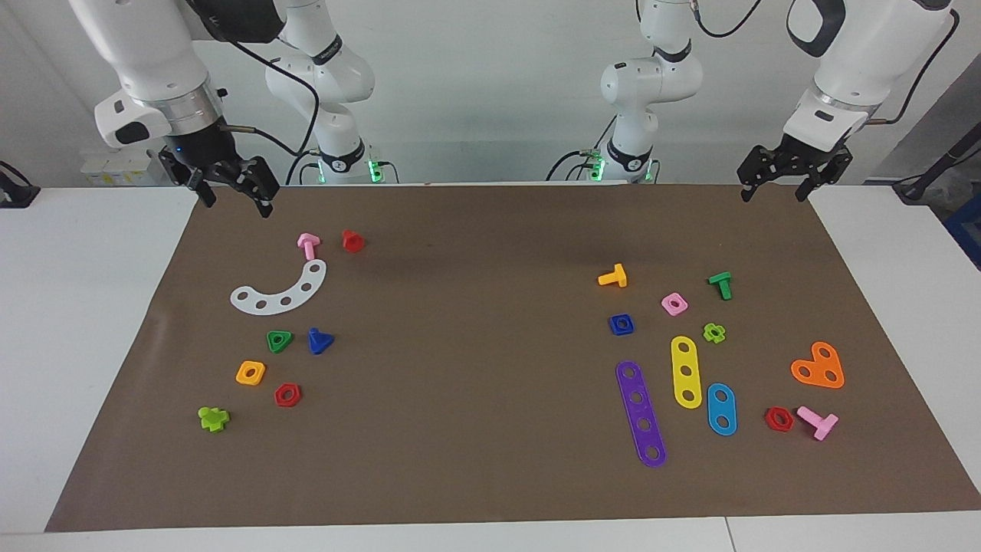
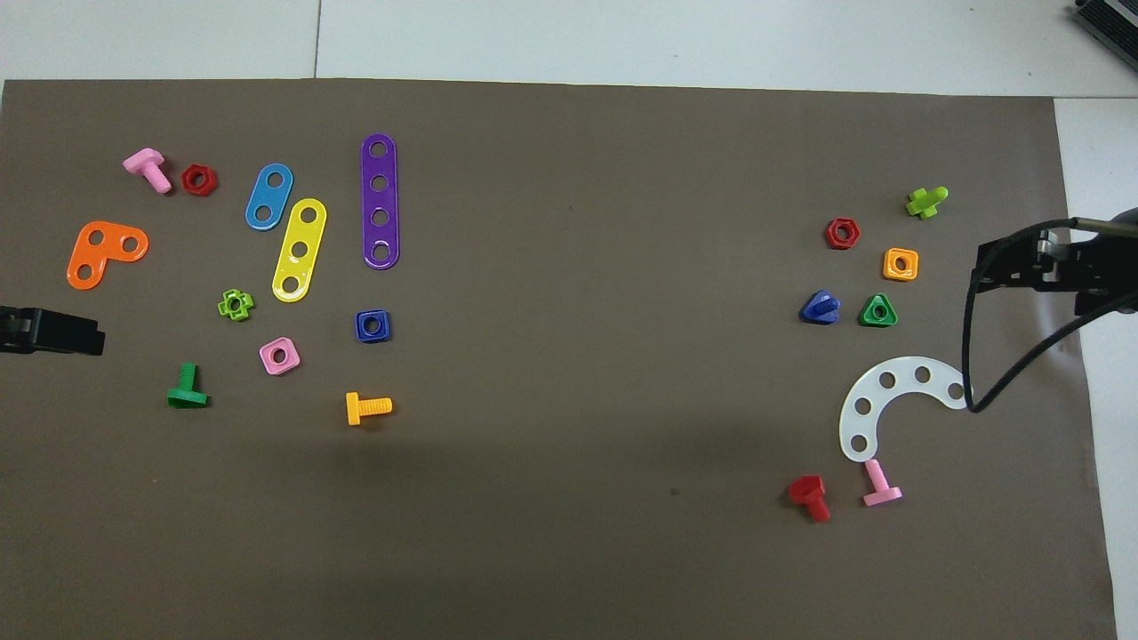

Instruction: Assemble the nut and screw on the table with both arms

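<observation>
— What was cut off?
— The left gripper [image 1: 774,184] and right gripper [image 1: 230,192], both spread, hung over the mat's [image 1: 490,475] opposite sides, about midway along; overhead, only parts showed.
— The pieces?
— The nut [image 1: 621,324] and screw [image 1: 319,341] lay well apart on the mat, white table [image 1: 77,345] around.

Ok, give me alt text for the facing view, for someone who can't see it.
Two white robot arms hang their black grippers, left and right, fingers open, over the brown mat's opposite sides. Small plastic toy parts lie scattered below, including a dark-blue square nut and a dark-blue triangular-headed screw, far apart.
</observation>
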`<state>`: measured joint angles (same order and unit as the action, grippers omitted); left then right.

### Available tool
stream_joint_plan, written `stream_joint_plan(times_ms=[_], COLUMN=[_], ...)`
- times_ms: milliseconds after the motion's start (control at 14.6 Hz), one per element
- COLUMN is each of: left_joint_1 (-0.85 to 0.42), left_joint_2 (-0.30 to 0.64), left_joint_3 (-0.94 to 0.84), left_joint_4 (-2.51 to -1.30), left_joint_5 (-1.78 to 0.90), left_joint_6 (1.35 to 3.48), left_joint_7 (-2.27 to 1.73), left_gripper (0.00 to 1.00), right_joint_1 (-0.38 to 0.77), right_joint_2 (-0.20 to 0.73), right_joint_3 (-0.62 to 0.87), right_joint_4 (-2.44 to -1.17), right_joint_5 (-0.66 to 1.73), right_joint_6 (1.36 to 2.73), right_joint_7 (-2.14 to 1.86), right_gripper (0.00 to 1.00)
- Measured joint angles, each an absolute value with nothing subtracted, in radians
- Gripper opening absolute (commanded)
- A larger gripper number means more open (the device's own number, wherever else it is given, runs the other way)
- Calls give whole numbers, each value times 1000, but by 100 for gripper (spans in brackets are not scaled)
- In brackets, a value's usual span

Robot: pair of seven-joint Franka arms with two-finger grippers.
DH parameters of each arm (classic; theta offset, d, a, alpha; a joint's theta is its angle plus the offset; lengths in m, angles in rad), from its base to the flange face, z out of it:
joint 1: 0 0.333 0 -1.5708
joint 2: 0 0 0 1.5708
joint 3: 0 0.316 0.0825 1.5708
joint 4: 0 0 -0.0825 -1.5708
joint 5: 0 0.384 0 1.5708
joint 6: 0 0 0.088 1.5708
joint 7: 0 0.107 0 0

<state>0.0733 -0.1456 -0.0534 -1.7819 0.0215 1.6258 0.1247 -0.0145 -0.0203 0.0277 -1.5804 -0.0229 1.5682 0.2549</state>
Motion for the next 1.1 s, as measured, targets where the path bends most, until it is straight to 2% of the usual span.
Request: stream_joint_plan(times_ms=[822,1096], left_joint_1=[73,73], left_joint_2=[-146,-146], left_joint_3=[-50,-50], left_joint_4=[-1782,-1782], left_joint_5=[22,22], left_joint_6=[1626,1626], left_joint_7=[121,121], left_gripper=[100,100], right_joint_1=[-20,-21], right_joint_2=[-21,-1], right_joint_3=[26,24], right_joint_4=[-1581,-1591], right_joint_5=[7,8], right_joint_6=[1570,1633], right_joint_7=[252,250], right_gripper=[100,100])
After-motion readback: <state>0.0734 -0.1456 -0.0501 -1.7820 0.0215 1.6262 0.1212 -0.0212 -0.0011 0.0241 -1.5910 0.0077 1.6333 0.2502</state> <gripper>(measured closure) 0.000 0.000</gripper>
